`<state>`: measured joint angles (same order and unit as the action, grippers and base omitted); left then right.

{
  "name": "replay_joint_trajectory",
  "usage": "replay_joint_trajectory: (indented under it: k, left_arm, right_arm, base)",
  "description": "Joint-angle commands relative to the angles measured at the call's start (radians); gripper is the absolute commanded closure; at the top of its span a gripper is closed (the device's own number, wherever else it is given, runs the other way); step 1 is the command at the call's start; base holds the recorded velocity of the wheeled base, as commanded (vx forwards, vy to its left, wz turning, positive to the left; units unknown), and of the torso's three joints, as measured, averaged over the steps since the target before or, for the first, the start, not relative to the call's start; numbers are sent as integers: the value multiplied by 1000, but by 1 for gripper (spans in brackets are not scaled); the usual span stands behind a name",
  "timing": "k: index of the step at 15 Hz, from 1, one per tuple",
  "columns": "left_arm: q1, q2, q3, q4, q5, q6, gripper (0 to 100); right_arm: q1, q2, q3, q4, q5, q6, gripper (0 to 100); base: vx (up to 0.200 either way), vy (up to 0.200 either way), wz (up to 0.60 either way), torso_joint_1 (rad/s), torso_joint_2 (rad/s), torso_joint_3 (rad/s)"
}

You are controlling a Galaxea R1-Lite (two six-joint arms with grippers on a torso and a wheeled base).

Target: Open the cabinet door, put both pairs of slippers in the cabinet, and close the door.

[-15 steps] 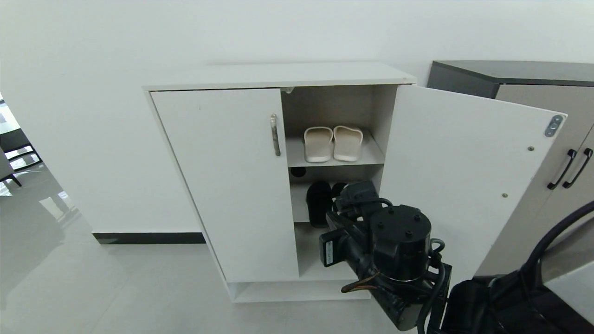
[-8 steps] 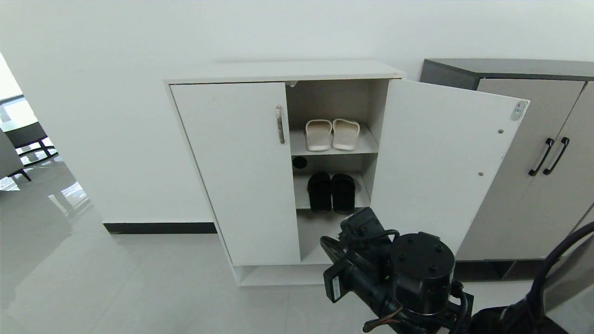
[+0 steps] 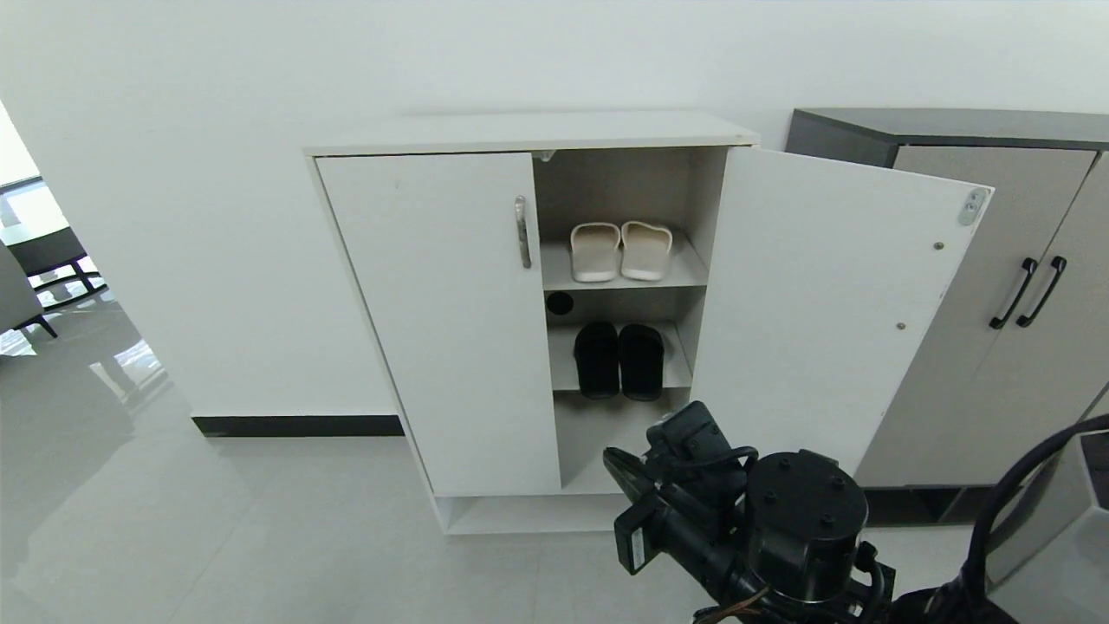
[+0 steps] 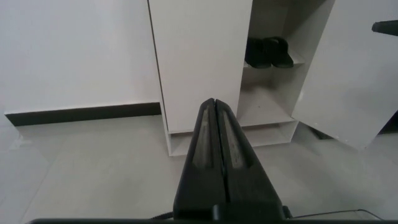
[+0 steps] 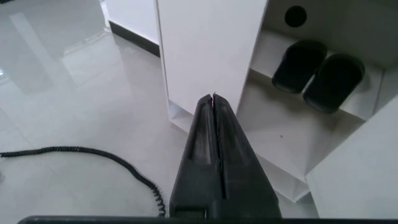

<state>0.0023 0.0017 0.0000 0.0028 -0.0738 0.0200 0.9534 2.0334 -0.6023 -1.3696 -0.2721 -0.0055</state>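
The white two-door cabinet (image 3: pixel 528 132) stands against the wall (image 3: pixel 217 173) with its right-hand door (image 3: pixel 823 303) swung wide and its left-hand door (image 3: pixel 442 321) shut — a pair of cream slide slippers (image 3: pixel 620 250) sits on the upper shelf (image 3: pixel 686 277), a pair of black slide slippers (image 3: pixel 619 360) on the shelf below. The right pincer (image 5: pixel 213 106) hangs over the pale glossy floor (image 3: pixel 260 537) in front of the open compartment, its two fingers pressed flat together with nothing between them. The left pincer (image 4: pixel 214 109) — likewise pinched closed and empty — points toward the foot of the cabinet, well apart from it.
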Motion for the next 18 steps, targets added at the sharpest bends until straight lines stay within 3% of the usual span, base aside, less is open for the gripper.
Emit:
replay_joint_trajectory:
  k: [1, 7, 18]
  left_arm:
    - [1, 0, 0, -1, 0, 1, 100]
    - [1, 0, 0, 0, 0, 1, 100]
    - [1, 0, 0, -1, 0, 1, 100]
  right_arm:
    - [-1, 42, -1, -8, 1, -1, 100]
    - [-4, 51, 1, -8, 1, 2, 100]
    - [-7, 60, 3, -9, 1, 1, 100]
  base:
    - [0, 0, 0, 0, 0, 0]
    - [0, 0, 0, 28, -83, -58]
    - [0, 0, 0, 175, -452, -278]
